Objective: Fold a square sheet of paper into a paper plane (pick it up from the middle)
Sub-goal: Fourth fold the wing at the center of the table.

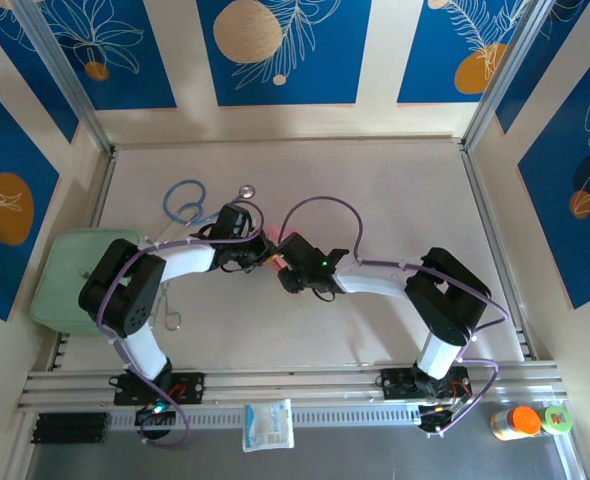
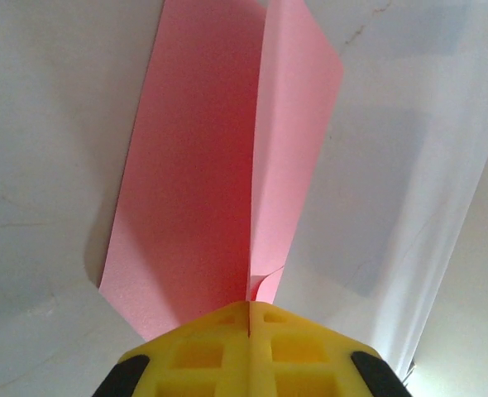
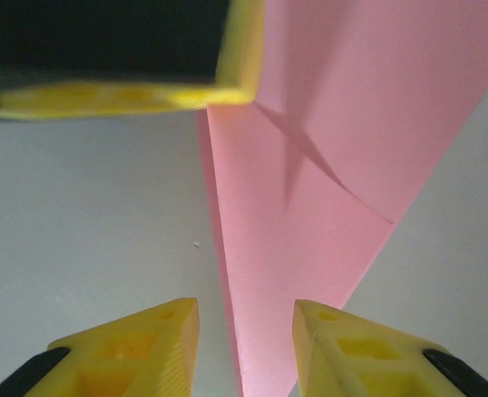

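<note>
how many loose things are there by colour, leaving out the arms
pink: 1, the folded salmon-pink sheet of paper
blue: 1, the blue looped stethoscope
green: 2, the pale green rounded pad and a small bright green-topped container
white: 1, the white packet with blue print
orange: 1, the orange-capped bottle
total: 6

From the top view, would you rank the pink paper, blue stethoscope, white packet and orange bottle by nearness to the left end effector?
1. Pink paper, in left end effector
2. Blue stethoscope, beyond, leftward
3. White packet, near edge
4. Orange bottle, near-right corner
</note>
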You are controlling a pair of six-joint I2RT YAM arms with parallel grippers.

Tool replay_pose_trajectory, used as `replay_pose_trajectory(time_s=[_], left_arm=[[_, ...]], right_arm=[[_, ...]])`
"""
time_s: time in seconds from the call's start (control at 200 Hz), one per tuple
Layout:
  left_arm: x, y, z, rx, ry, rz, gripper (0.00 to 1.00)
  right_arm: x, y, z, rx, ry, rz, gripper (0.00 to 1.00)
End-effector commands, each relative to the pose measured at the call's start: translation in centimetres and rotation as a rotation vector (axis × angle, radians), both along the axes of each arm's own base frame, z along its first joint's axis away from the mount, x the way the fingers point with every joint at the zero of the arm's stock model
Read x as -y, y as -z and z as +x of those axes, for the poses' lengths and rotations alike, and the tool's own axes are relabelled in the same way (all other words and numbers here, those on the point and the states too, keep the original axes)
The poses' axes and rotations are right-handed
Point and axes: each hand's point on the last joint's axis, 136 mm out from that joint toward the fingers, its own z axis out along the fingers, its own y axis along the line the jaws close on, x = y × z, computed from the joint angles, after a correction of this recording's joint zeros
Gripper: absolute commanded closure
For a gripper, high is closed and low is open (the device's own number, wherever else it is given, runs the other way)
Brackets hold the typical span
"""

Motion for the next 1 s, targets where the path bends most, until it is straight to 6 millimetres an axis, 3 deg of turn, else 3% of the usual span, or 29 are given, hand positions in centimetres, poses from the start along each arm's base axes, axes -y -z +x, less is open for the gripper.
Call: replay_pose_trajectory(time_s=[0.0, 0.63, 0.79, 0.995], left_arm=[[0.3, -1.4, 0.3, 0.02, -0.012, -0.01, 0.95], [0.4, -1.4, 0.1, 0.0, -0.022, -0.018, 0.92], [0.3, -1.8, 0.3, 0.011, -0.012, -0.022, 0.89], [-2.3, -2.6, 0.8, 0.035, -0.051, -0.011, 0.79]], right_arm=[[-0.1, 0.1, 0.8, 0.03, 0.044, -0.021, 0.64], [0.9, 0.7, 1.6, 0.087, 0.036, -0.111, 0.71], [0.9, 0.8, 1.7, 0.092, 0.029, -0.122, 0.79], [0.8, 0.8, 1.5, 0.092, 0.003, -0.107, 0.86]])
